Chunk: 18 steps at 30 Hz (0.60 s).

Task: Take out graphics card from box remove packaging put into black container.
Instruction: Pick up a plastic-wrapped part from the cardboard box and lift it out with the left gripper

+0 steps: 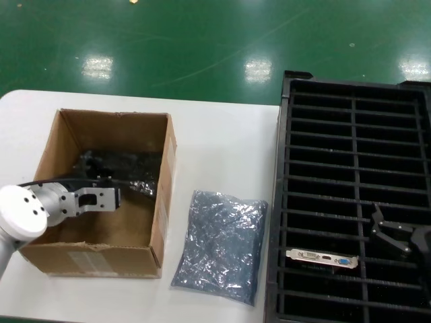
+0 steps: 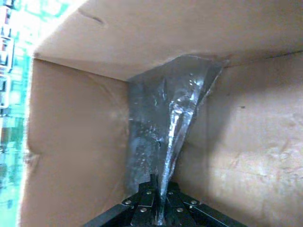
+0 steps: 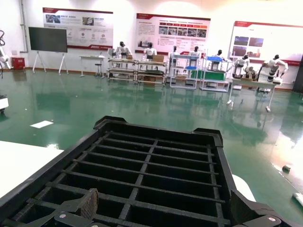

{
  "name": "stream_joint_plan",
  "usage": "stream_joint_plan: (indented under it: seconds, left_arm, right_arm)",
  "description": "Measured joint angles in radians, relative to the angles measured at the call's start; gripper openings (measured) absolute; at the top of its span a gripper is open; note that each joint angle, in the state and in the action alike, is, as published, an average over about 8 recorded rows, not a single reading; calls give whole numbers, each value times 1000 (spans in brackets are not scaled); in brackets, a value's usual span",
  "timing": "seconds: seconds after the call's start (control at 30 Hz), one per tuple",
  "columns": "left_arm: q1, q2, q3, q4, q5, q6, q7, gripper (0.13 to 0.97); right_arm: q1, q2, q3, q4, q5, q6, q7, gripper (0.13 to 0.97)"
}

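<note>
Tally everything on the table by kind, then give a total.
Cardboard box: 1
Anti-static bags: 2, one on the table, one in the box pinched by the left gripper
Black container: 1
Graphics card: 1
Total: 5

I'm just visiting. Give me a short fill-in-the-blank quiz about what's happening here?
1. The left gripper is inside the ___, shut on a silvery bag.
2. An empty bag lies on the white ___.
3. The graphics card sits in the ___ container.
4. The right gripper is ___.

Missing words: box; table; black; open
</note>
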<state>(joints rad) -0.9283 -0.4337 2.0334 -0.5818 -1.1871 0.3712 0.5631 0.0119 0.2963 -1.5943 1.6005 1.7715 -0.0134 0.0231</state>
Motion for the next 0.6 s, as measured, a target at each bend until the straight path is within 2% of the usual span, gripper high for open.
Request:
stream_joint_plan:
  seconds: [0.2, 0.43, 0.6]
  left_arm:
    - [47, -28, -17, -131, 97, -1, -113, 149]
    - [111, -63, -74, -309, 238, 32, -252, 140]
    - [147, -82, -113, -407, 305, 59, -312, 140]
  right_arm:
    - [0, 0, 0, 0, 0, 0, 0, 966]
    - [0, 0, 0, 0, 0, 0, 0, 966]
    - [0, 0, 0, 0, 0, 0, 0, 966]
